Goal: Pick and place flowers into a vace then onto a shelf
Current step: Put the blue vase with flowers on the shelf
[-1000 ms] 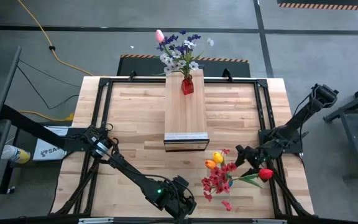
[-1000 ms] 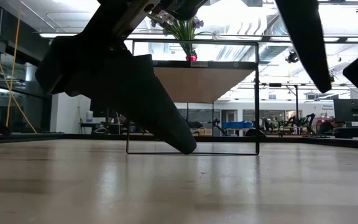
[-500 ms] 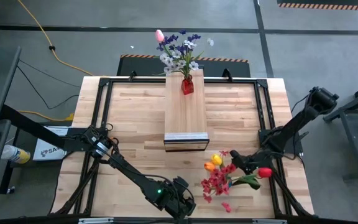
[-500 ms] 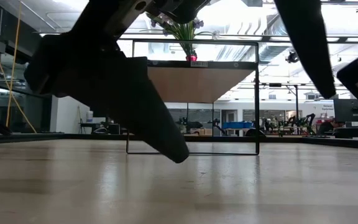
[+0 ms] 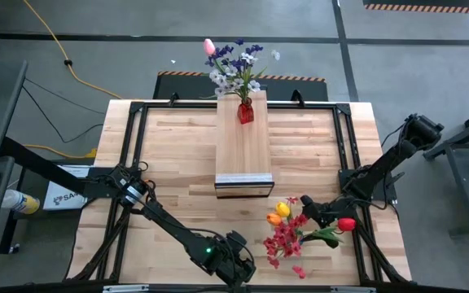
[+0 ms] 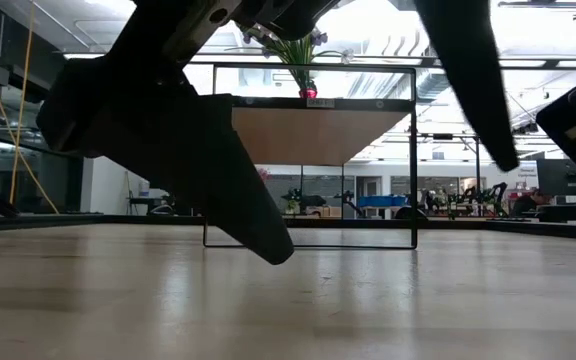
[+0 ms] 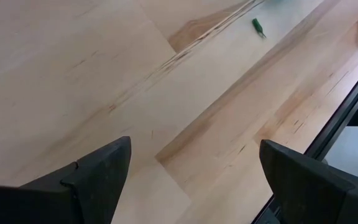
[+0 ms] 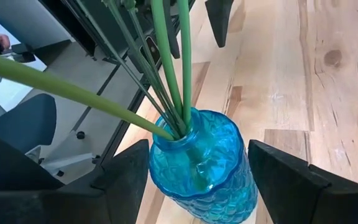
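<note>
left claw (image 7: 191,180): spread wide, empty, low over bare table (image 5: 177,155) at near edge | shelf (image 5: 242,150): mid-table, red vase (image 5: 246,111) with sprays at far end | right claw (image 8: 197,180): clasping blue vase (image 8: 204,165) of tulips (image 5: 287,224), right of shelf
</note>
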Tool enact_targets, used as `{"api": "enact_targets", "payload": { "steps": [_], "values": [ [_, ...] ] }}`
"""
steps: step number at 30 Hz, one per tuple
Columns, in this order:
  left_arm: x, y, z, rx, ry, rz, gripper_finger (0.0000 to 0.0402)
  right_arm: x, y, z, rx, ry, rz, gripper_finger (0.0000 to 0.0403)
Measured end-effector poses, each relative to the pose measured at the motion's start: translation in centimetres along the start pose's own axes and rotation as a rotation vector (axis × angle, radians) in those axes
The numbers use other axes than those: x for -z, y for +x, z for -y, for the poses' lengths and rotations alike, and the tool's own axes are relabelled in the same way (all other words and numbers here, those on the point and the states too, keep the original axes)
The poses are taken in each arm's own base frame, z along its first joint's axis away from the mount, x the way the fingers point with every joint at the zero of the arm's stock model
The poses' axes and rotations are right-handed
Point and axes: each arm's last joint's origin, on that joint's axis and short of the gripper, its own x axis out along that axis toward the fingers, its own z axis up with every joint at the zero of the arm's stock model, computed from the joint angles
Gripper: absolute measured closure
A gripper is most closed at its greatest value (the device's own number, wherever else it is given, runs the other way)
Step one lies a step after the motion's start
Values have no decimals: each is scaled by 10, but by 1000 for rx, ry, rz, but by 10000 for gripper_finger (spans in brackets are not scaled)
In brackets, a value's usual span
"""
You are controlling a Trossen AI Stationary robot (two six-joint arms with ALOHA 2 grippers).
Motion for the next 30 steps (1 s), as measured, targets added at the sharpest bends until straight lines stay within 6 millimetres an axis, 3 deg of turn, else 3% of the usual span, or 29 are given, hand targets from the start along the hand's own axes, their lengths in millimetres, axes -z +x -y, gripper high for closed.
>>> {"api": "enact_targets", "payload": {
  "steps": [14,30],
  "values": [
    [0,0,-2,-16,6,-2,16,-1,0,0,4,-36,15,139],
    [0,0,-2,-16,5,-2,16,7,18,0,-15,-73,28,139]
  ]
}}
